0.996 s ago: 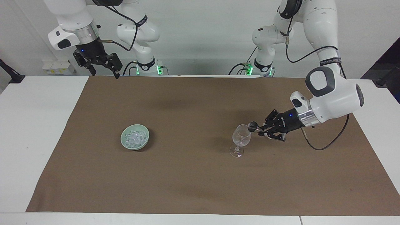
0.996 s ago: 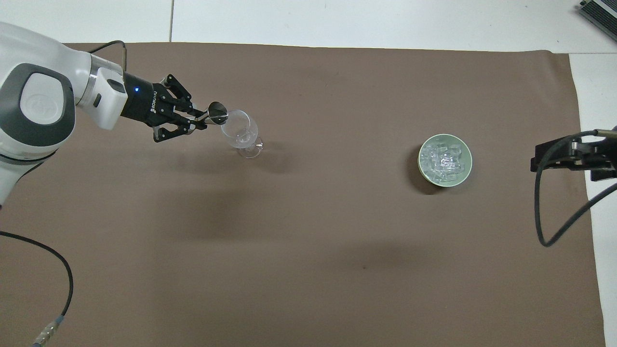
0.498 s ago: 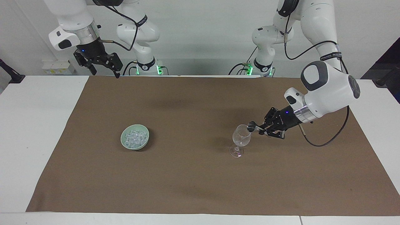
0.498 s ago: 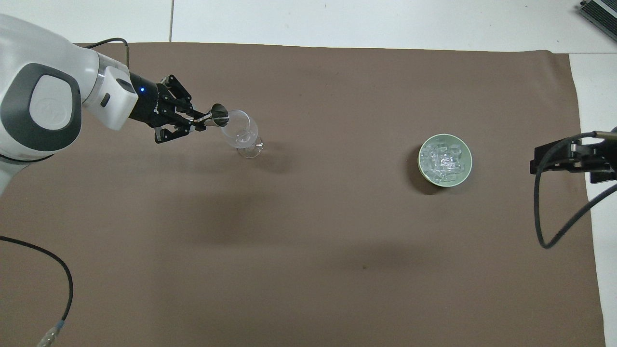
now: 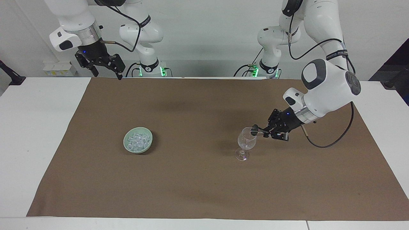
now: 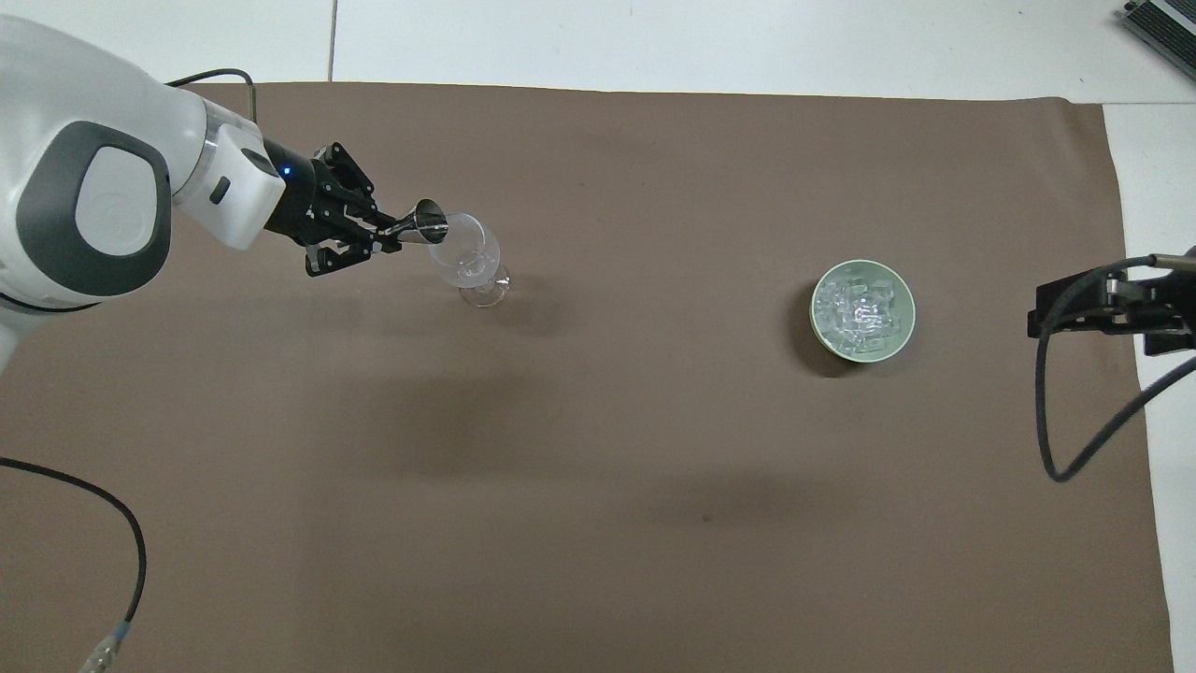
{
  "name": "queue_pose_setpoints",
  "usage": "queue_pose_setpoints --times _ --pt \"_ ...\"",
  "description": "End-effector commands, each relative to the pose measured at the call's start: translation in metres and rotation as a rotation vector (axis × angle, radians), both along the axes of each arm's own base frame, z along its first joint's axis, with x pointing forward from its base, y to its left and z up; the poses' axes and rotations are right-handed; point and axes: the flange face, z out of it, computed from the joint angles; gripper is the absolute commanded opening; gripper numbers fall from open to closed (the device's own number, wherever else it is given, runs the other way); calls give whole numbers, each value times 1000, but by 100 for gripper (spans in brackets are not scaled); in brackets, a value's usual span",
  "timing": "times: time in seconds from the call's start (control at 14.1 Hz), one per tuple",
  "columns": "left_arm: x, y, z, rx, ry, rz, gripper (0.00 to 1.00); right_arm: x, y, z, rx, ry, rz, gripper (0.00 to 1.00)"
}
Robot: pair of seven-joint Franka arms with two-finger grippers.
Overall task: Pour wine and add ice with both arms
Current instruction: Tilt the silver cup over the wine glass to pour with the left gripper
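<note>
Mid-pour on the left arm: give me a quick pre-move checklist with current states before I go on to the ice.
1. Left gripper shut on metal jigger: ok.
2. Jigger tipped at the rim of the wine glass: ok.
3. Glass upright on brown mat: ok.
4. Jigger emptied: cannot tell.
5. Ice in green bowl, untouched: ok.
6. Right gripper open, waiting over the mat's edge nearest the robots: ok.

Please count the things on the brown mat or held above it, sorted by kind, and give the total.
Stemmed glass: 1
Green bowl with the ice: 1
Metal measuring cup, held by the left gripper: 1
Total: 3
</note>
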Motion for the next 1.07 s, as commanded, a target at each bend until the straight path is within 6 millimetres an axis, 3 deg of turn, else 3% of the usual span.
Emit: queue_pose_setpoints --times 0.0,0.21,0.78,1.0 --pt "-3 -6 12 44 -20 23 0 -3 -5 2 9 1 0 100" --pt "-6 -18 14 82 -35 -1 0 -3 -4 2 9 1 1 100" --pt "-10 -24 24 189 -76 3 0 -4 2 2 11 10 21 100" --pt "-14 -26 29 207 -55 78 0 -3 3 2 11 -2 20 100"
